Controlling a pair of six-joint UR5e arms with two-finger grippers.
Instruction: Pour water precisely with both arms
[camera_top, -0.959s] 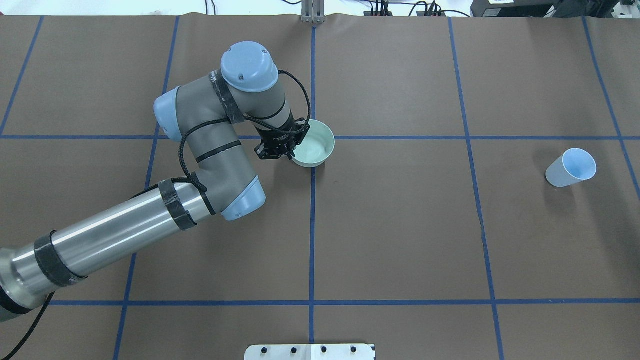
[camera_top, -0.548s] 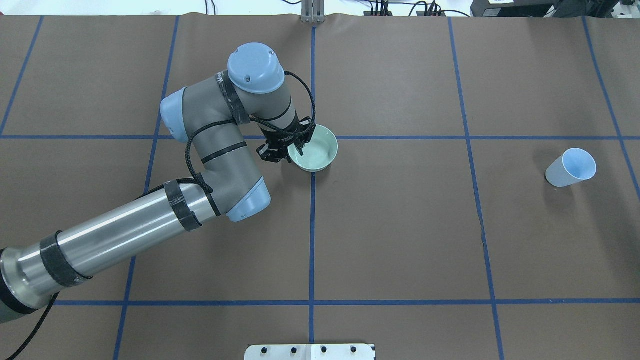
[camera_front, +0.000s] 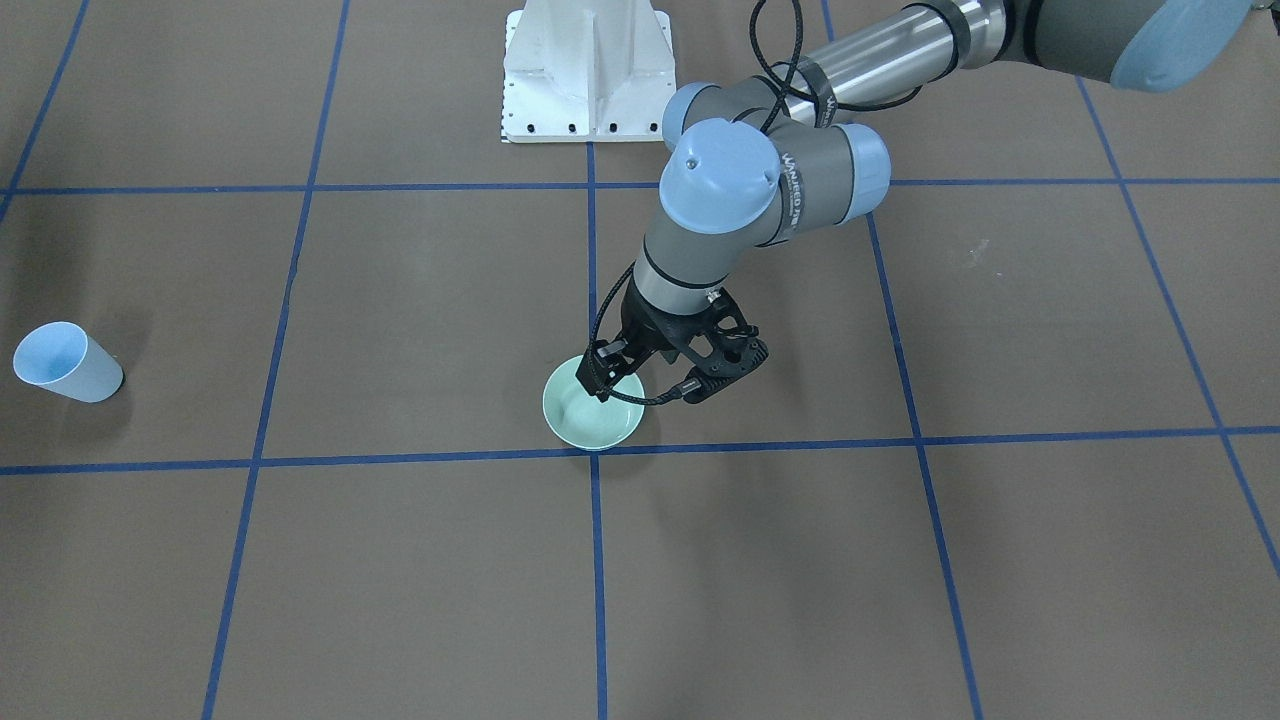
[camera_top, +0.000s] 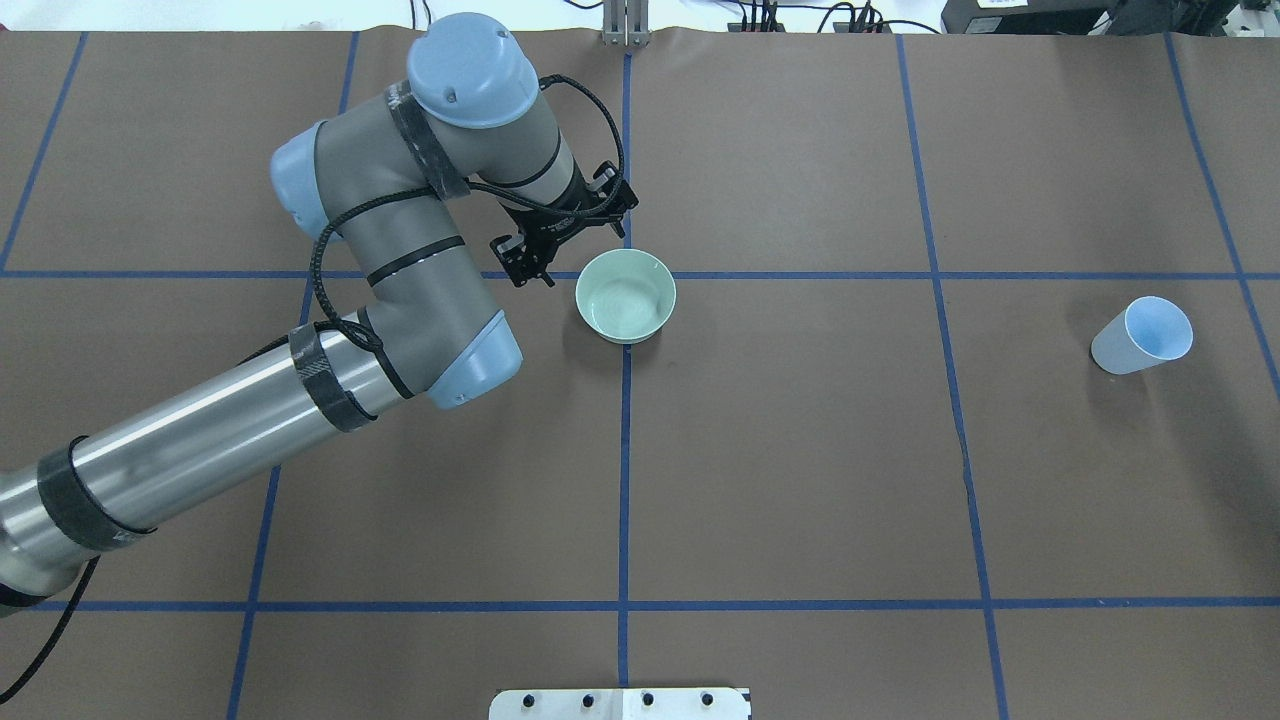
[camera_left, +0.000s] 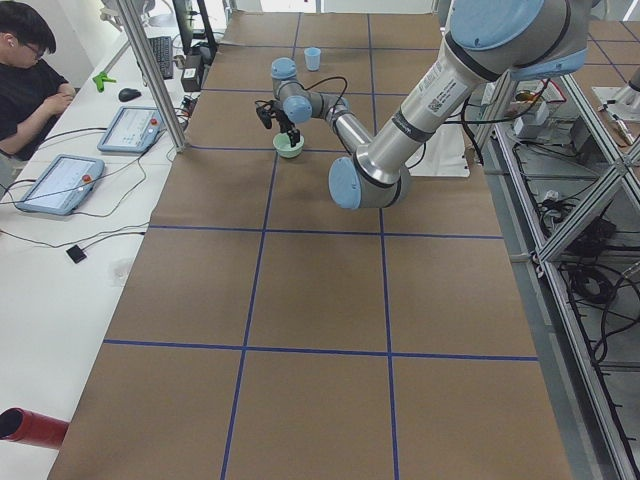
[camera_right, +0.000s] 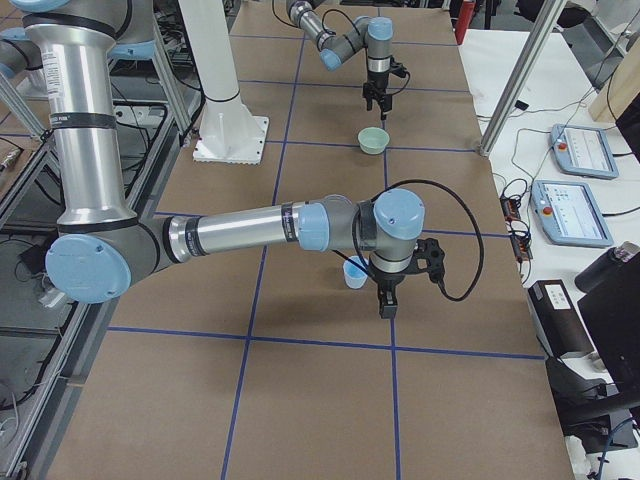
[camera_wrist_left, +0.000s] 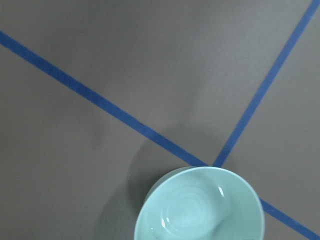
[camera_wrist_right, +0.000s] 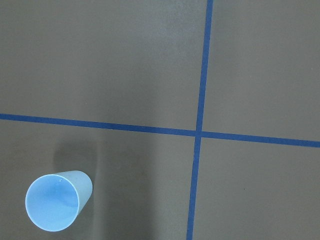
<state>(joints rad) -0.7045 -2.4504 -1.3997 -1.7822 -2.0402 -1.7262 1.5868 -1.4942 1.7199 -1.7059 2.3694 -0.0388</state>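
Note:
A pale green bowl (camera_top: 626, 296) (camera_front: 590, 415) stands upright on the brown table where two blue tape lines cross. Whether there is water in it I cannot tell. My left gripper (camera_top: 570, 245) (camera_front: 648, 390) hangs open just above and behind the bowl's left side, holding nothing. The left wrist view looks down on the bowl (camera_wrist_left: 200, 207). A light blue cup (camera_top: 1145, 335) (camera_front: 65, 362) stands far to the right. Only the exterior right view shows my right gripper (camera_right: 387, 305), which is beside the cup (camera_right: 355, 272); I cannot tell if it is open or shut. The right wrist view shows the cup (camera_wrist_right: 57, 200) from above.
The white bolted pedestal (camera_front: 585, 70) stands at the robot's edge of the table. A person (camera_left: 30, 80) sits at a side bench with tablets (camera_left: 135, 128). Metal frame posts (camera_right: 500, 110) stand along the table's sides.
My left gripper has let go of the bowl's rim, lifted and drawn back toward the far left. The bowl, tilted a second ago, now sits level on the table.

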